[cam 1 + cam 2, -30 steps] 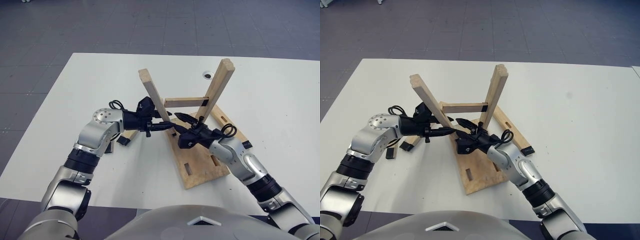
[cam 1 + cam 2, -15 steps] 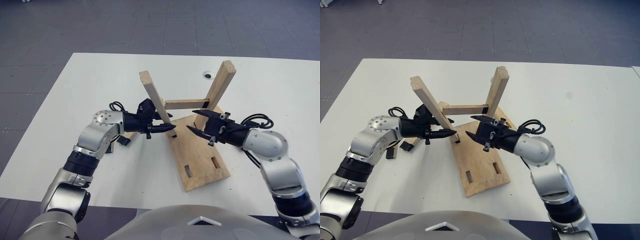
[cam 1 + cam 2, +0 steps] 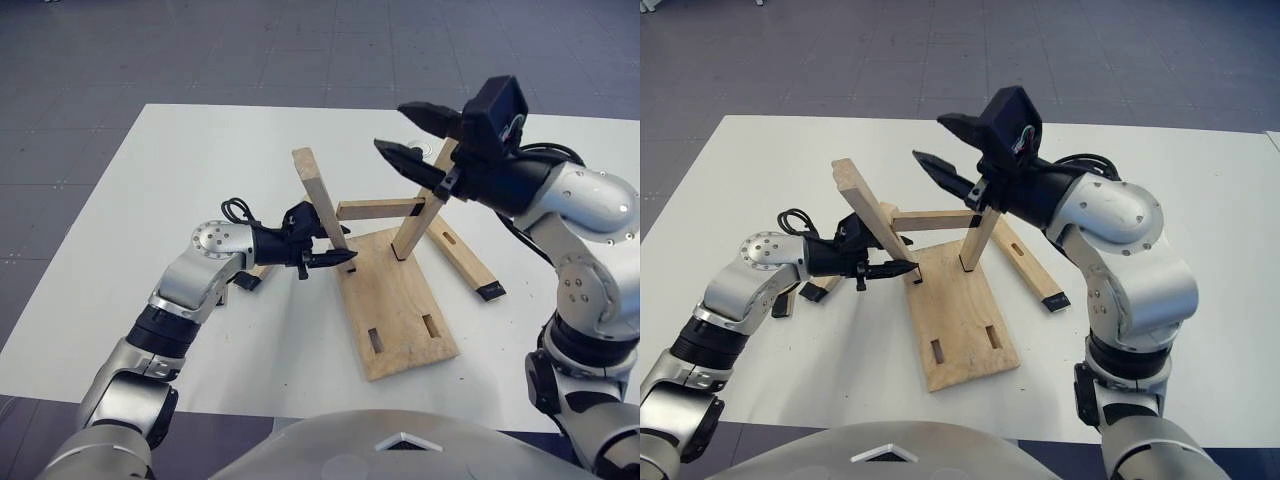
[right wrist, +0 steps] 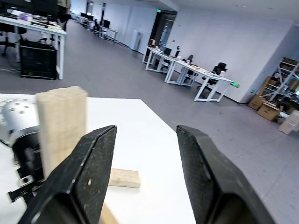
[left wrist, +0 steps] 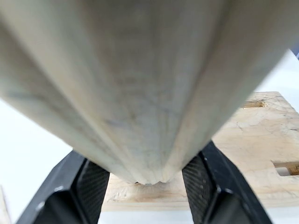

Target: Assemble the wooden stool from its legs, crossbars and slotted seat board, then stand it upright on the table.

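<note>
Tilted leg (image 3: 318, 200) pinched between left fingers (image 5: 91, 185); right fingers (image 3: 408, 160) spread above crossbar (image 3: 378, 208).

Silver-grey shells with black joints cover the robot's left arm (image 3: 185, 285) and right arm (image 3: 592, 200); black cables (image 3: 233, 208) loop at the wrists behind the black, pointed left hand (image 3: 343, 261) and right hand (image 3: 392, 128).

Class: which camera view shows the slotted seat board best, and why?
The right eye view: nearly the whole slotted seat board lies flat on the table, seen from above. The left eye view shows much the same. The left wrist view catches a part of it behind a leg.
</note>
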Available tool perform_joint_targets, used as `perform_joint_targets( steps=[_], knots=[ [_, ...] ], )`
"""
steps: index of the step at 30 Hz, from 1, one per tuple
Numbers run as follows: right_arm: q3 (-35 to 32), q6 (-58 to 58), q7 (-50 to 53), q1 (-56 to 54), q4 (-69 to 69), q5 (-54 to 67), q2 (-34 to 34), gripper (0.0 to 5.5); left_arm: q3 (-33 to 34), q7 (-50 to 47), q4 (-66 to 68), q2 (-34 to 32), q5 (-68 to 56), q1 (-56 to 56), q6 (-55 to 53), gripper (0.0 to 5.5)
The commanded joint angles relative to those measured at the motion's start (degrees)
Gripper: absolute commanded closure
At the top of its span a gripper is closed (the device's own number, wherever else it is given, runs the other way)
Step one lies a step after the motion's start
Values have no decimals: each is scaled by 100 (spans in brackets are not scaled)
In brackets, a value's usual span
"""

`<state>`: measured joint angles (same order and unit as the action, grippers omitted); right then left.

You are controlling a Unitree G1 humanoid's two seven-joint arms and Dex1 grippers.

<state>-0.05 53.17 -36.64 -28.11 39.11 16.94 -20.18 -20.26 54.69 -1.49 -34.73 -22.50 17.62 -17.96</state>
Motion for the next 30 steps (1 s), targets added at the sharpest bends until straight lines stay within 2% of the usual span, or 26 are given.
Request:
perform_joint_targets(
  steps=[1,5,12,17,23,30],
  knots=[
    [380,-439,459,-28,-471,-412,-64,316,-745,-1012,617,-192,1390,-587,-1173,345],
    [670,-809,859,133,-639,-770,-27,316,-784,-1174,759,-168,1327,-737,-1103,345],
    [1521,-1853,1295,186,-1108,-1681,-68,438,-859,-1408,888,-113,1294,-700,-1129,345],
    [1771,-2342,1327,139,-1062,-1917,32,538,-827,-1462,829,-153,1197,-644,-1151,345],
    [1964,-2609,1160,114,-1110,-1969,94,540,-853,-1473,857,-96,1184,-557,-1173,345],
    [2679,-1289,58,1086,-1618,-1382,-472,540,-848,-1466,831,-122,1162,-584,-1168,345]
  ],
)
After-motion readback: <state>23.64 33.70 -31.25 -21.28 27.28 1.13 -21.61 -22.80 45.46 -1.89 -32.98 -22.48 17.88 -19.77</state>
